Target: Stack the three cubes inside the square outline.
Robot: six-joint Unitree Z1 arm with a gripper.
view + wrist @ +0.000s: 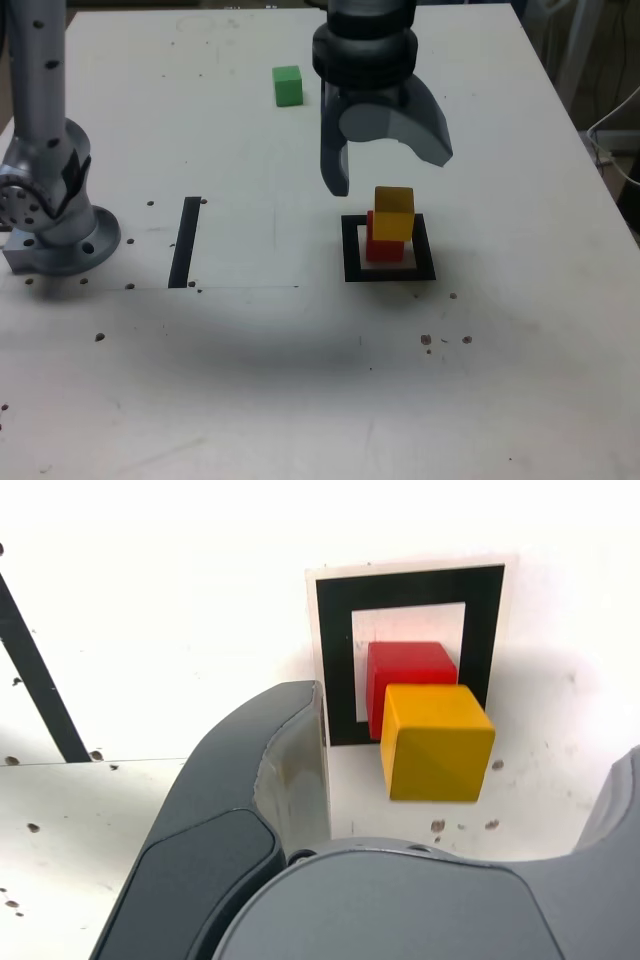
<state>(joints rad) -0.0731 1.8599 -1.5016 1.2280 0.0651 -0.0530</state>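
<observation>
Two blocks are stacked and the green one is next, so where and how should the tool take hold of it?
Judging by its pose, come straight down on the green block from above and close on two opposite upright faces, near mid-height. It sits flat and alone on the table, apart from the yellow block and red block, so every side looks free. The tool stands open.

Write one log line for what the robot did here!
end effector: open, above stack | yellow cube on red cube in square outline | green cube: apart

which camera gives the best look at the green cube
The exterior view: the green cube sits in full sight on the table, far from the square outline. The wrist view doesn't show it at all.
</observation>
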